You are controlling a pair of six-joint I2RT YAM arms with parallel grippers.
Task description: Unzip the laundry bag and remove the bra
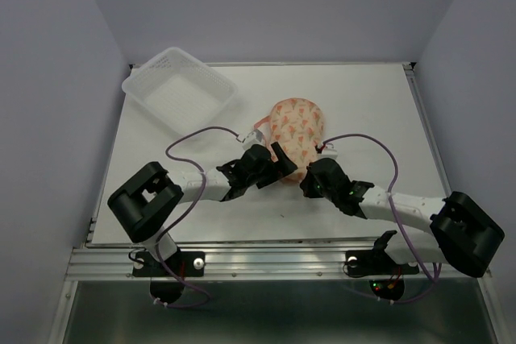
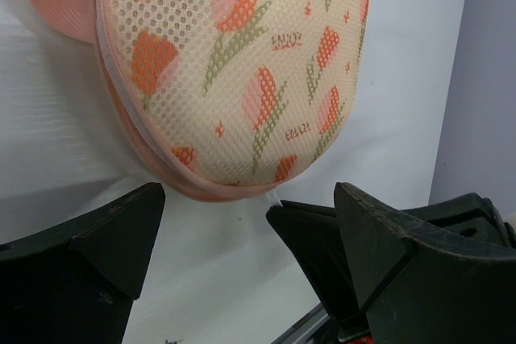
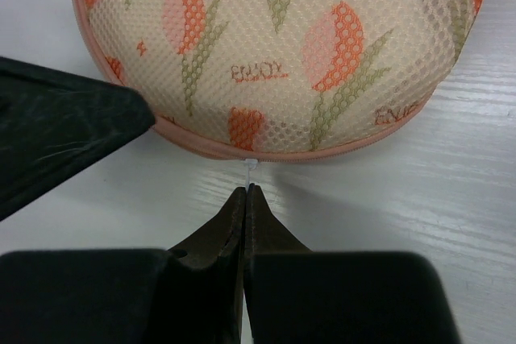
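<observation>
The peach-pink laundry bag (image 1: 297, 128) with tulip motifs lies zipped shut mid-table; it also shows in the left wrist view (image 2: 242, 62) and the right wrist view (image 3: 274, 46). My right gripper (image 3: 246, 191) is shut on the small white zipper pull (image 3: 251, 168) at the bag's near rim, and it shows from above (image 1: 309, 176). My left gripper (image 2: 250, 199) is open and empty, its jaws wide apart just short of the bag's near edge, and it shows from above (image 1: 282, 163). The bra is hidden.
A clear plastic tray (image 1: 179, 90) sits at the table's far left corner. The bag's pink loop (image 2: 56, 2) lies at its left side. The two grippers are close together at the bag's near end. Grey walls stand around the table.
</observation>
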